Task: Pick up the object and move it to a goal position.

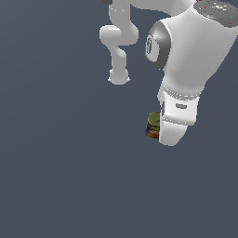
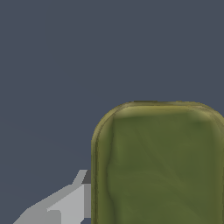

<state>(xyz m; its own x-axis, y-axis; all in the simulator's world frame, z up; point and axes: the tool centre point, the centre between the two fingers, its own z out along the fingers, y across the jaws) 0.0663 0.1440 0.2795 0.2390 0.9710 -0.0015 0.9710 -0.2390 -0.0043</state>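
Note:
The object point(image 1: 152, 124) is a small can with olive, yellow, red and dark blue bands. In the exterior view it peeks out beside the lower end of my white gripper point(image 1: 168, 132), which hides most of it. In the wrist view the object's olive-green top point(image 2: 159, 166) fills much of the picture, very close to the camera. One grey finger point(image 2: 72, 202) lies flat against its side. The other finger is out of view. The gripper looks shut on the object.
A plain dark grey-blue surface point(image 1: 60, 176) fills the scene. The arm's white links and base point(image 1: 118, 76) stand further back in the exterior view. No goal marker shows.

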